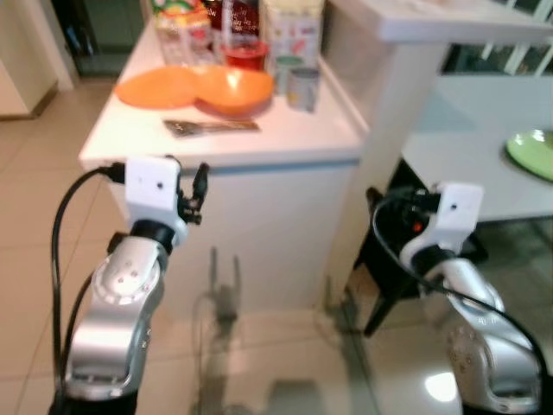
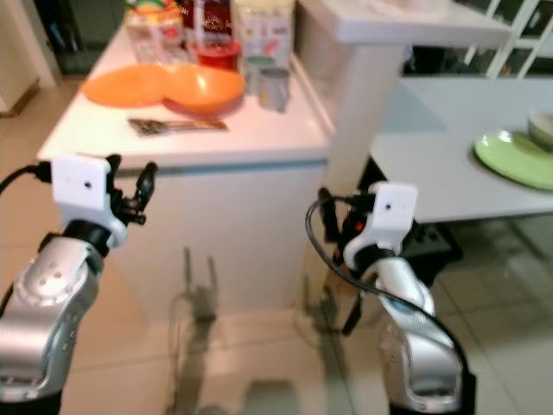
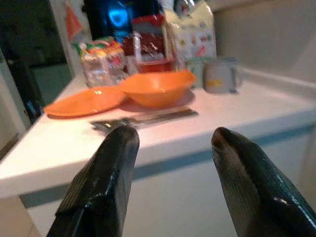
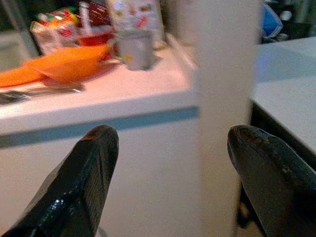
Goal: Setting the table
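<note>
Both claws hang short of the counter (image 1: 259, 143), empty: left claw (image 3: 170, 148) and right claw (image 4: 170, 158) spread wide. The bowl (image 1: 235, 90) sits beside the plate (image 1: 155, 87), cutlery (image 1: 210, 127) in front. Step closer first, then reach level over the edge.

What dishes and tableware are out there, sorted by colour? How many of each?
Orange: 2, a flat orange plate and a round orange bowl on the white counter.
Green: 2, a light green plate on the white table and a green cup beside the grey mug.
Grey: 1, a grey mug.
Silver: 1 bunch of metal cutlery; pieces too blurred to count.
Total: 8, with a red bowl and the bowl on the green plate.
</note>
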Tool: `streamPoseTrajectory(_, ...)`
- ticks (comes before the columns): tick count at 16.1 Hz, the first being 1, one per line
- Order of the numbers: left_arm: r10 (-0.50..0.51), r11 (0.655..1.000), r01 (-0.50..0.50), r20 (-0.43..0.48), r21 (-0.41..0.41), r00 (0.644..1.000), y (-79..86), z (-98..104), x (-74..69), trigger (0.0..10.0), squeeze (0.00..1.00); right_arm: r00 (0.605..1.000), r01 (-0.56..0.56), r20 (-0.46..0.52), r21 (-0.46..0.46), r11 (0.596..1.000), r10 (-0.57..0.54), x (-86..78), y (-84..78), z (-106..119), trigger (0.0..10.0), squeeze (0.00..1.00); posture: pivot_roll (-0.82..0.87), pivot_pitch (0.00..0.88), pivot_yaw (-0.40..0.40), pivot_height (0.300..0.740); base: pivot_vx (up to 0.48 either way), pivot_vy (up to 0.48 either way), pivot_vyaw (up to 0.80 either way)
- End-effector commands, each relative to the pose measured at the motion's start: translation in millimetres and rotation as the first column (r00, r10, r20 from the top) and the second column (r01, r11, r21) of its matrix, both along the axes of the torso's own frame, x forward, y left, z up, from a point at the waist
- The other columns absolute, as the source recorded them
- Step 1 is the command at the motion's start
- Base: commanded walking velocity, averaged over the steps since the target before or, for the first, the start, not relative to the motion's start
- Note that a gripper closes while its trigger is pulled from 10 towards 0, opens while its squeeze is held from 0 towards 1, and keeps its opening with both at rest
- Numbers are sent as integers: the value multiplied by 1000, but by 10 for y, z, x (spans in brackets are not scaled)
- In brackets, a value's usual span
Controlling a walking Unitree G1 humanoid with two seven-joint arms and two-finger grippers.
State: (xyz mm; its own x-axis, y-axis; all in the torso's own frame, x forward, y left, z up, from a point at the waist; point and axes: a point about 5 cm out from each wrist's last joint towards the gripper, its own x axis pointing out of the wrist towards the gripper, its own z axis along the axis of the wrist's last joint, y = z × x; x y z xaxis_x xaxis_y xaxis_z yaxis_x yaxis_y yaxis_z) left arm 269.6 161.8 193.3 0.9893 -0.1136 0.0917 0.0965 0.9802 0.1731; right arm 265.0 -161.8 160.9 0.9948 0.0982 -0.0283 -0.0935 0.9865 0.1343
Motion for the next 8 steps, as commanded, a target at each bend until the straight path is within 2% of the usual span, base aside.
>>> streamPoseTrajectory(1, -3, 1000, 3, 1, 10, 1000, -10, 12, 15, 10000, 0, 1000, -3, 18, -18, 1000, 3, 22, -18, 31, 10000, 0, 56, 0, -18, 740, 0, 0, 0)
streamPoseTrajectory(3, -4, 1000, 4, 26, 13, 1000, -18, 31, 12, 10000, 0, 997, -69, 20, -28, 997, 70, 35, 46, 43, 10000, 0, 57, 0, -22, 740, 0, 0, 650)
streamPoseTrajectory(8, -28, 999, 27, 35, 38, 999, -37, 57, 18, 10000, 0, 993, -104, 46, -37, 994, 106, 61, 90, 86, 10000, 0, 62, 0, -20, 740, 308, 0, 800)
